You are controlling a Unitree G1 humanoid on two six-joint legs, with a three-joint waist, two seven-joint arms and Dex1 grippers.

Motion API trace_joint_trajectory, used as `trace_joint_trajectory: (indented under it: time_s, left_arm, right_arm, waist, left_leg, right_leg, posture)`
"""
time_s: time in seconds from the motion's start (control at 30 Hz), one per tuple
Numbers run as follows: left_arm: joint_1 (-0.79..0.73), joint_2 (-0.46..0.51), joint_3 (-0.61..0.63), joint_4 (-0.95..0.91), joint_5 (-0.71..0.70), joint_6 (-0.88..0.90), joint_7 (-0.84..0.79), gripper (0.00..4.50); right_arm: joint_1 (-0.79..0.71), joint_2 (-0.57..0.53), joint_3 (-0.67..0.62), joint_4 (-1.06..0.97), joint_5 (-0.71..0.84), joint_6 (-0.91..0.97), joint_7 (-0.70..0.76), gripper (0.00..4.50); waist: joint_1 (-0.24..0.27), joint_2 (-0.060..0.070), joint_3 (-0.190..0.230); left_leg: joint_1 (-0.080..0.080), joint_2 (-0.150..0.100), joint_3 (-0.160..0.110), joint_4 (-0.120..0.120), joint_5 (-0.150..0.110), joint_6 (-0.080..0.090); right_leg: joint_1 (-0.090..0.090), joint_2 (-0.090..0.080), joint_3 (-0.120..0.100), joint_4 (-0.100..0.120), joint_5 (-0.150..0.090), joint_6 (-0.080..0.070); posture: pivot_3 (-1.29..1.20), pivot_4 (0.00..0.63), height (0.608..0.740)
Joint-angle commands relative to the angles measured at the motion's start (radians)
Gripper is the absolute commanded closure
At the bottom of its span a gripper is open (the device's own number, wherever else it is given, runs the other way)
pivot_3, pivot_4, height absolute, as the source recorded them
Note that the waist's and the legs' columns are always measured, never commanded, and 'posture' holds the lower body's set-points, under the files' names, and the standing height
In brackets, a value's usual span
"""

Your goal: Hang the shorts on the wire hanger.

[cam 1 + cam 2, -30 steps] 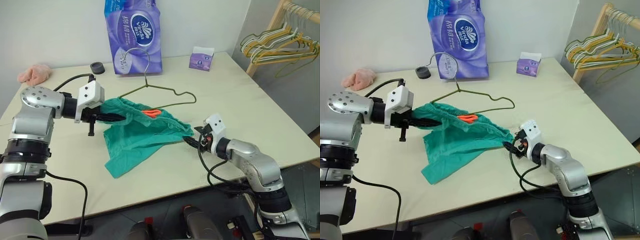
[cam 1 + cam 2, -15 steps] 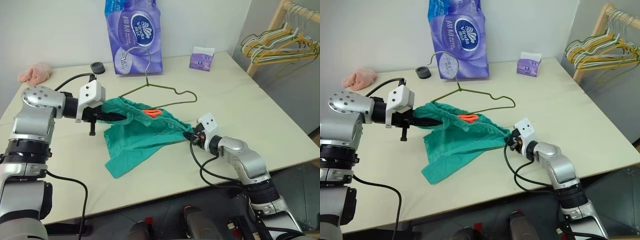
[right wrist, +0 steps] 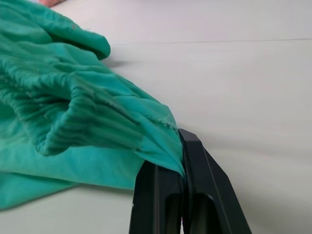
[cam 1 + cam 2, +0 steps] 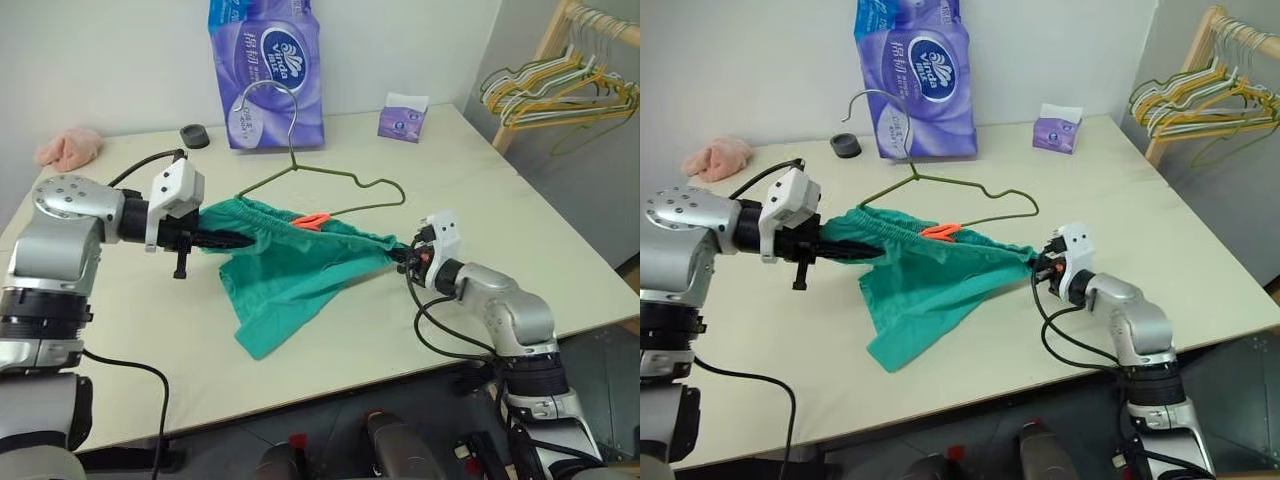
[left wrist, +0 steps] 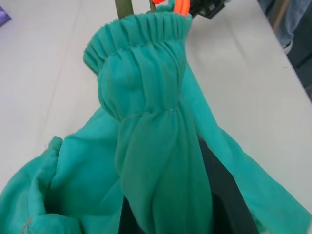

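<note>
Both grippers are clamped on the teal shorts (image 4: pixel 290 265), left gripper (image 4: pixel 232 239) on one waistband end and right gripper (image 4: pixel 404 254) on the other, stretching it taut just before the wire hanger (image 4: pixel 330 185), presumably readying the opening for threading.

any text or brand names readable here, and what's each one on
"Vinda": white oval logo on the purple tissue pack standing at the back of the table.
Chinese characters left of that logo: too blurred to read.
Print on the small purple tissue box: too small to read.
No readable text on the shorts or the wire hanger.
</note>
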Motion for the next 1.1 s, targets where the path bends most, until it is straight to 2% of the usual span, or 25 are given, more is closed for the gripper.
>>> trace_joint_trajectory:
  time_s: [0.03,0.2,0.6,0.87,1.1]
  left_arm:
    - [0.039,0.082,0.057,-0.075,-0.041,0.015,-0.051,4.50]
    - [0.067,0.130,0.041,-0.043,-0.022,-0.053,-0.068,4.50]
    - [0.023,0.127,-0.015,0.124,0.095,-0.277,-0.066,4.50]
    - [-0.006,0.134,-0.064,0.214,0.203,-0.413,-0.037,4.50]
    - [-0.031,0.064,-0.096,0.196,0.248,-0.436,0.045,4.50]
  right_arm:
    - [-0.015,-0.038,-0.067,-0.034,0.047,0.049,0.003,4.47]
    - [-0.017,-0.072,-0.082,-0.044,0.088,0.092,0.003,4.47]
    - [-0.005,-0.100,-0.074,-0.112,0.133,0.134,-0.002,4.47]
    - [0.007,-0.178,-0.040,-0.185,0.148,0.149,0.040,4.47]
    - [-0.076,-0.191,0.066,-0.248,0.133,0.163,0.049,4.47]
  waist:
    - [0.000,0.000,0.000]
    - [0.002,0.000,0.000]
    - [0.021,0.000,0.000]
    - [0.021,0.000,0.000]
    - [0.021,0.000,0.000]
  left_leg:
    - [0.000,0.000,0.000,0.000,0.000,0.000]
    - [0.000,0.000,0.000,0.000,0.000,0.000]
    - [0.000,0.000,0.002,0.000,0.000,0.000]
    - [0.000,0.000,0.002,0.000,0.000,0.000]
    - [0.000,0.000,0.002,0.000,0.000,0.000]
  right_leg:
    - [0.000,0.000,0.000,0.000,0.000,0.000]
    - [0.000,0.000,0.000,0.000,0.000,0.000]
    - [0.000,0.000,0.001,-0.001,0.000,0.000]
    - [0.000,0.000,0.001,-0.001,0.000,0.000]
    - [0.000,0.000,0.000,-0.001,0.000,0.000]
  posture:
    - [-0.18,0.084,0.740]
    - [-0.18,0.085,0.740]
    - [-0.19,0.089,0.740]
    - [-0.20,0.089,0.740]
    - [-0.20,0.088,0.740]
